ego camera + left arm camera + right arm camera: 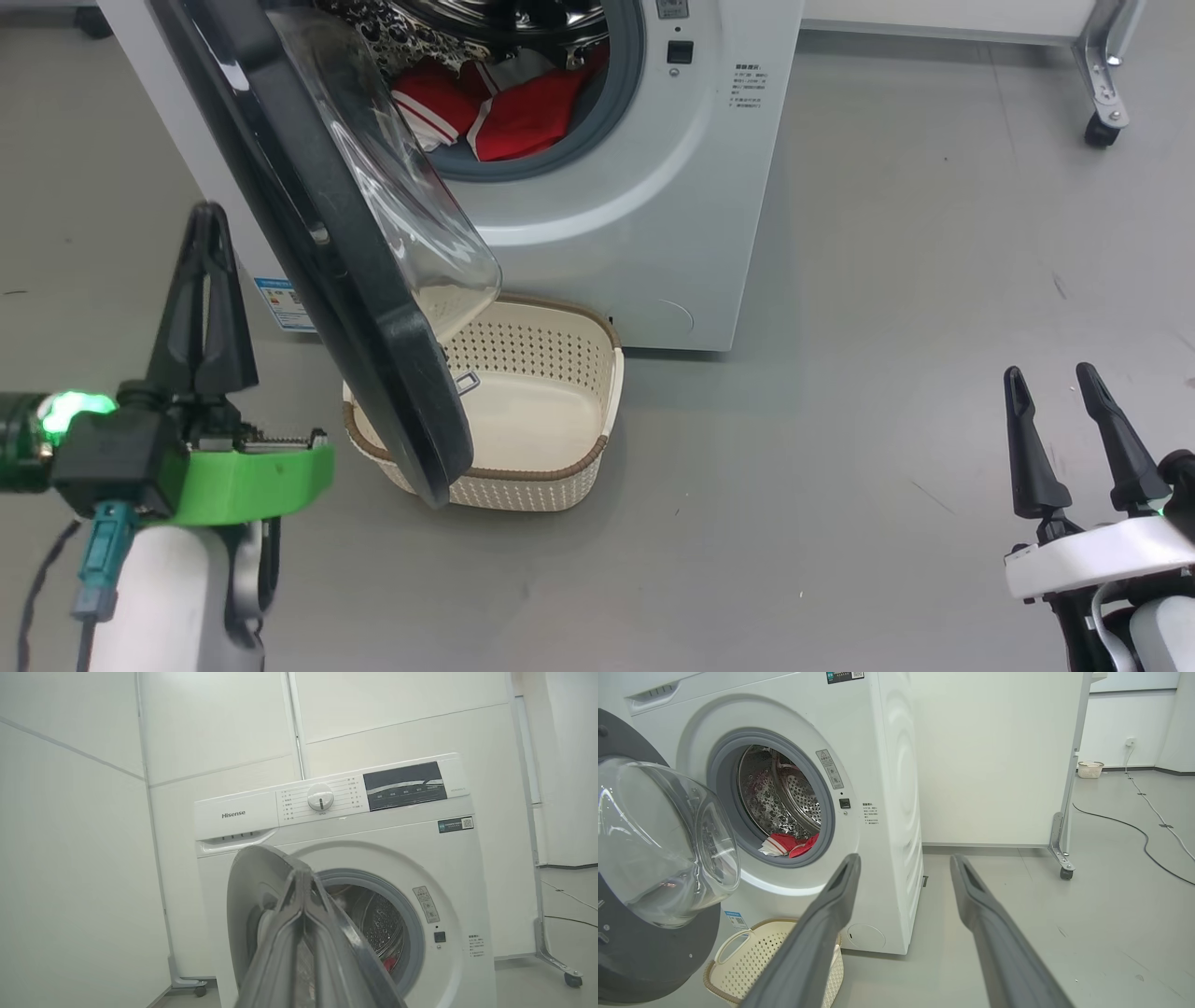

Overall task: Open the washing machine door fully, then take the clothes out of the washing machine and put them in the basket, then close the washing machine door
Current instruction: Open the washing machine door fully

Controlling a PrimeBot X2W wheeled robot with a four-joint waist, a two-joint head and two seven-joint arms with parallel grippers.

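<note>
The white washing machine (653, 215) stands ahead with its door (373, 308) swung out towards me, black rim edge-on, glass bowl (658, 844) facing the drum. Red clothes (523, 112) with white trim lie in the drum's mouth, also as clothes (789, 843) in the right wrist view. The cream basket (597, 392) sits on the floor under the door, nothing in it. My left gripper (205, 224) is shut and holds nothing, just left of the door's outer face. My right gripper (1050, 378) is open, low at the right, far from the washer.
A wheeled partition frame with a castor (1102, 126) stands right of the washer. A dark cable (1134, 830) runs over the grey floor and another small basket (1090, 769) sits far back. White wall panels (70, 858) close off the left side.
</note>
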